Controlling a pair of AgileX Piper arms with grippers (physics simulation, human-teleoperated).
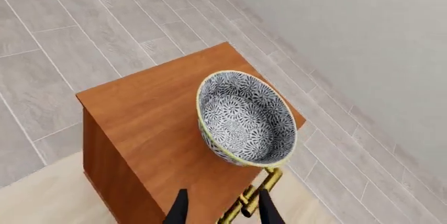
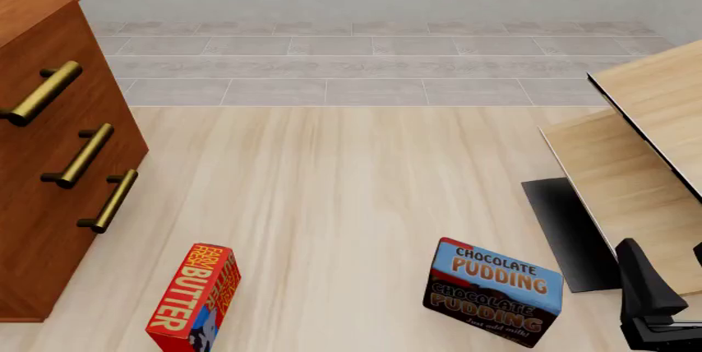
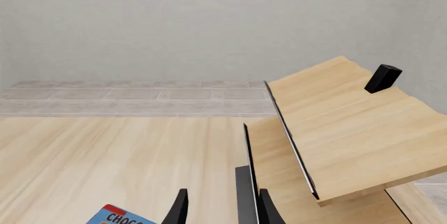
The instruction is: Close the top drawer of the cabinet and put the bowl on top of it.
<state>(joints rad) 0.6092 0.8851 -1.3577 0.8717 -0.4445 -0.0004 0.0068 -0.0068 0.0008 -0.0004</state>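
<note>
Bowl (image 1: 246, 118) sits on top of the cabinet (image 1: 150, 130), near the front edge above the top drawer's (image 2: 49, 81) brass handle (image 2: 44, 93), drawer front flush with the two below. My left gripper (image 1: 221, 211) hovers above the handle, fingers parted, holding nothing. Right gripper (image 3: 220, 208) is likewise parted and empty, near the chocolate pudding box (image 2: 494, 290) and pale wood furniture (image 3: 342, 135).
</note>
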